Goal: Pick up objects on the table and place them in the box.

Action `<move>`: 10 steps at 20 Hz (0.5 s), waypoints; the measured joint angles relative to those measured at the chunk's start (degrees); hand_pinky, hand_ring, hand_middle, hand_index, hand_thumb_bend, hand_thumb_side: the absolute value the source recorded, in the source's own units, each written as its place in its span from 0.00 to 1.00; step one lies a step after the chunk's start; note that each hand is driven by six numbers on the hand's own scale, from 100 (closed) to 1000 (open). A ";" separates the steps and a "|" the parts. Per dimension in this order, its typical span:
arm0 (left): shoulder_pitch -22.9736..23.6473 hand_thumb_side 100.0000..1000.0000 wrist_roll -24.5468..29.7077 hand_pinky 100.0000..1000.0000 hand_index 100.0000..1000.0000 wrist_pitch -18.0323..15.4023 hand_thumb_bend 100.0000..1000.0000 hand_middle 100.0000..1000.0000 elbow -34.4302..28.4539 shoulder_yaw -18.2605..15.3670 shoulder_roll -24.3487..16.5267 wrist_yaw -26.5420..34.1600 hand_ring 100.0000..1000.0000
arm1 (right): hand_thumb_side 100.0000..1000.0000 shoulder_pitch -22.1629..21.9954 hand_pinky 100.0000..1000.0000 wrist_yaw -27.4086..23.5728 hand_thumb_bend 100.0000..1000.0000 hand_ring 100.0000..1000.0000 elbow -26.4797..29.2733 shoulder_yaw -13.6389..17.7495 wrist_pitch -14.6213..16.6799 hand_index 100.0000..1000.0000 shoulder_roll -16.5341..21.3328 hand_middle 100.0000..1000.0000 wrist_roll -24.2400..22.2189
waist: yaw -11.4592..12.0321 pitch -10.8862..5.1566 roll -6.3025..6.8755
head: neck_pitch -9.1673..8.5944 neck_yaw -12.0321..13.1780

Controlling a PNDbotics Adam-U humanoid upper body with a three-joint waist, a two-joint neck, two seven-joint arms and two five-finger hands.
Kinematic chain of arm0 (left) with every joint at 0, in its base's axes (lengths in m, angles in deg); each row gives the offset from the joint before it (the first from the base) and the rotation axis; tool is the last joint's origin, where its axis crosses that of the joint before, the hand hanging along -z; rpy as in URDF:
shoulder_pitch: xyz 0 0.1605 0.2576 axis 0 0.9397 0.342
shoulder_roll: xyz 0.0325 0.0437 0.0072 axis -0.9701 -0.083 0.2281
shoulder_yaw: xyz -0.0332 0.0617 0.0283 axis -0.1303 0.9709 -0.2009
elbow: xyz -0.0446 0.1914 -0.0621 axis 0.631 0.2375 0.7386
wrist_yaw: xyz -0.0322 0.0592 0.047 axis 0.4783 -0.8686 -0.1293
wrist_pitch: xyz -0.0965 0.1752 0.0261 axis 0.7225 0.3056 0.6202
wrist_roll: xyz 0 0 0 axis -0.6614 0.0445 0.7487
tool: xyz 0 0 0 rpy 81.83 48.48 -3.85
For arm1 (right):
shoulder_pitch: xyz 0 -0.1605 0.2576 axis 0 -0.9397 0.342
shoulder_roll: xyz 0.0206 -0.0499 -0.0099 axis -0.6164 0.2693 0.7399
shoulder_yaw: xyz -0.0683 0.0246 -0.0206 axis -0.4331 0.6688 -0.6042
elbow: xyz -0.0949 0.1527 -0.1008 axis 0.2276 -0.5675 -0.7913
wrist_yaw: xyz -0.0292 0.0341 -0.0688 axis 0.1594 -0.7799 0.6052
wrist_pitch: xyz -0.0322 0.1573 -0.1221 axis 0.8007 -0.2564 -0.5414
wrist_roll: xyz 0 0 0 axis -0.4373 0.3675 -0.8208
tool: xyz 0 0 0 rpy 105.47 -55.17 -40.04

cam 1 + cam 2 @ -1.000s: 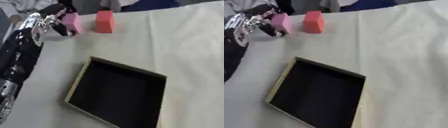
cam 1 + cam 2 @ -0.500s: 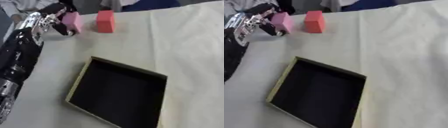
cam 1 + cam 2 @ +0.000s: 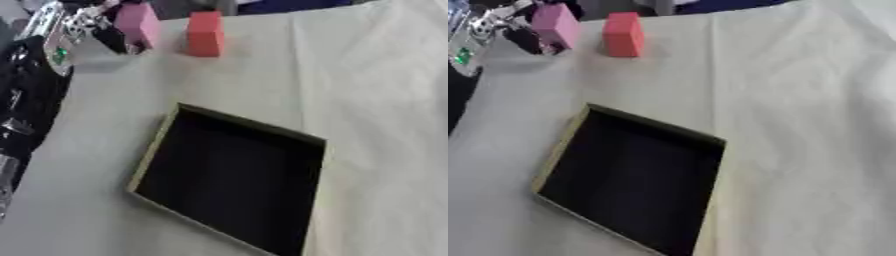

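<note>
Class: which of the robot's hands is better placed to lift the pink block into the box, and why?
Left. The left hand is already at the pink block, fingers curled round it, beside the red block. The right hand shows in neither view.

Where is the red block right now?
The red block stands on the table's far left, beside the pink block at the left hand, beyond the black box.

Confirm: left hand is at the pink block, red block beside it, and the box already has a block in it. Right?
Not quite. The box is empty: the left eye view shows only its dark bare floor. The rest holds: the left hand is at the pink block, fingers curled round it, and the red block stands beside it on the table.
</note>
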 measured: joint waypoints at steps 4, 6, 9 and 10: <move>0.65 0.00 0.37 0.48 0.40 0.39 0.26 0.29 -3.20 1.53 0.01 1.64 0.33 | 0.59 -0.73 0.80 0.62 0.00 0.77 0.12 0.14 -0.02 0.70 -0.50 0.64 0.02 | 0.92 -1.22 -0.82 | 1.78 -1.66; 1.01 0.00 0.60 0.48 0.40 0.65 0.25 0.29 -4.85 2.35 0.01 2.43 0.33 | 0.59 -0.91 0.80 1.00 0.00 0.77 0.17 0.19 -0.03 0.70 -0.75 0.64 0.01 | 1.22 -1.90 -1.07 | 2.49 -2.02; 1.60 0.00 0.98 0.48 0.39 0.96 0.25 0.29 -7.92 3.78 0.00 3.79 0.33 | 0.59 -1.33 0.80 1.88 0.00 0.77 0.52 0.26 -0.10 0.70 -1.42 0.65 -0.08 | 1.67 -2.80 -1.49 | 3.33 -2.06; 1.91 0.00 1.16 0.48 0.39 1.09 0.25 0.29 -9.14 4.34 -0.02 4.35 0.33 | 0.59 -1.34 0.80 2.17 0.00 0.77 0.66 0.26 -0.15 0.70 -1.65 0.65 -0.15 | 1.81 -3.07 -1.66 | 3.44 -2.11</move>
